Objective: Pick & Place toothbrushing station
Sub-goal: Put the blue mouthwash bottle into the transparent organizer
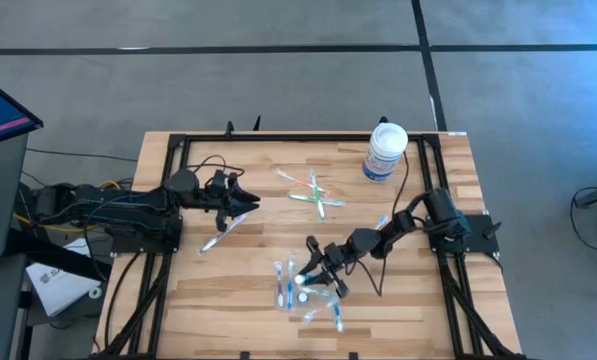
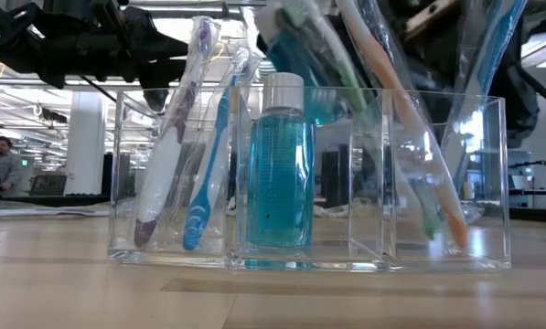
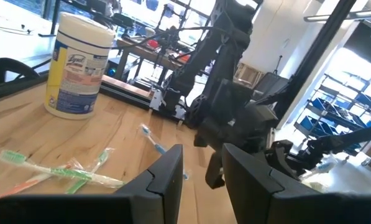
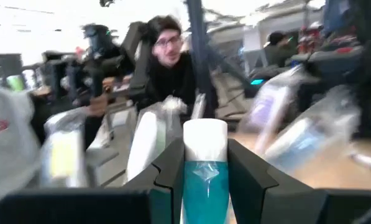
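Right gripper: low over the clear tray, at the near middle of the table in the high view; its two dark fingers flank a teal bottle with a white cap, and they look pressed to its sides, so I judge it pinched; contact cannot be fully confirmed.

Teal bottle: upright in the middle compartment in the low view; small, stiff, smooth-walled plastic with liquid inside; probably light but slippery; the straight body just below the cap is the sensible place to hold, square across.

Clear tray: a divided, see-through organiser on the wooden table; rigid, light, likely to slide or tip if a brush is levered against its wall.

Toothbrushes in the tray: wrapped brushes lean in the side compartments, a blue one on one side, an orange-handled one on the other; slim, springy, crinkly film that may slip.

Loose toothbrushes: green ones lie crossed near the far middle, well apart from the tray; best taken mid-handle.

Left gripper: over the table's left half, near a wrapped brush lying on the wood; its fingers stand slightly apart with nothing between them.

White wipes tub: far right; not part of the job.

Person: in the room beyond the table, in the right wrist view.
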Controlling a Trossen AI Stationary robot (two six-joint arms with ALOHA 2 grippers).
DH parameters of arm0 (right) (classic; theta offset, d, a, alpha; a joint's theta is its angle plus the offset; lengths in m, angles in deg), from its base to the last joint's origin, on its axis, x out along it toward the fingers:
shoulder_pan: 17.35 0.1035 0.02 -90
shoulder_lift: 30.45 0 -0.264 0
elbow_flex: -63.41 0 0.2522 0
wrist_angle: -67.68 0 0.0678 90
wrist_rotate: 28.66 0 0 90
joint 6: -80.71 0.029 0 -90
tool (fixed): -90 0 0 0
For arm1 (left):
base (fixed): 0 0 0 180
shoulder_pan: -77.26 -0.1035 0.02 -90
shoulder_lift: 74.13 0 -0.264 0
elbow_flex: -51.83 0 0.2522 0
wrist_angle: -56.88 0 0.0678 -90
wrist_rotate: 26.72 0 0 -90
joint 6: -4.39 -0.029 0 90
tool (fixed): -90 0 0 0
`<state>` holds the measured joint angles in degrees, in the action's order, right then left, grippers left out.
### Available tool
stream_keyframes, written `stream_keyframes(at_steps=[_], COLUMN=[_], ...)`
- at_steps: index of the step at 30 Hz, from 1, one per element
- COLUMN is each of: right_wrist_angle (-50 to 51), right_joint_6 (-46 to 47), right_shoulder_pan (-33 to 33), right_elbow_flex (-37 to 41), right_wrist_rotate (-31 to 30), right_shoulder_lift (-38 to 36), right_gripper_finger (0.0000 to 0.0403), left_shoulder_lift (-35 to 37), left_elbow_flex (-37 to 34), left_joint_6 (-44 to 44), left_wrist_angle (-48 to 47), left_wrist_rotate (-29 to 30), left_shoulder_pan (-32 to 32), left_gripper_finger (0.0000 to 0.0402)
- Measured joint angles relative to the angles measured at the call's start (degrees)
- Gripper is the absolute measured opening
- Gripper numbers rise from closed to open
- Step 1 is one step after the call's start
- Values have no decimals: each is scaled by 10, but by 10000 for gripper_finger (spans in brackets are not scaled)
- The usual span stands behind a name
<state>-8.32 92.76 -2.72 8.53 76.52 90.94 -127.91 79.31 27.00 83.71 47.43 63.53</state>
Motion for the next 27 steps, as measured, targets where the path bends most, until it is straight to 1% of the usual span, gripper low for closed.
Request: stream_keyframes(at_steps=[8, 13, 20, 27], right_wrist_angle=[-2, -1, -2, -1], right_joint_6=[15, 15, 17, 15], right_shoulder_pan=[11, 12, 25, 30], right_elbow_flex=[-1, -1, -19, -19], right_wrist_rotate=[-1, 0, 0, 0], right_shoulder_lift=[-3, -4, -4, -2], right_gripper_finger=[82, 82, 82, 82], left_shoulder_lift=[0, 0, 0, 0], left_elbow_flex=[0, 0, 0, 0], left_joint_6=[-10, -10, -14, -14], left_wrist_angle=[5, 7, 7, 6], left_wrist_rotate=[0, 25, 26, 28], left_shoulder_pan=[15, 15, 15, 14], left_gripper_finger=[108, 108, 108, 108])
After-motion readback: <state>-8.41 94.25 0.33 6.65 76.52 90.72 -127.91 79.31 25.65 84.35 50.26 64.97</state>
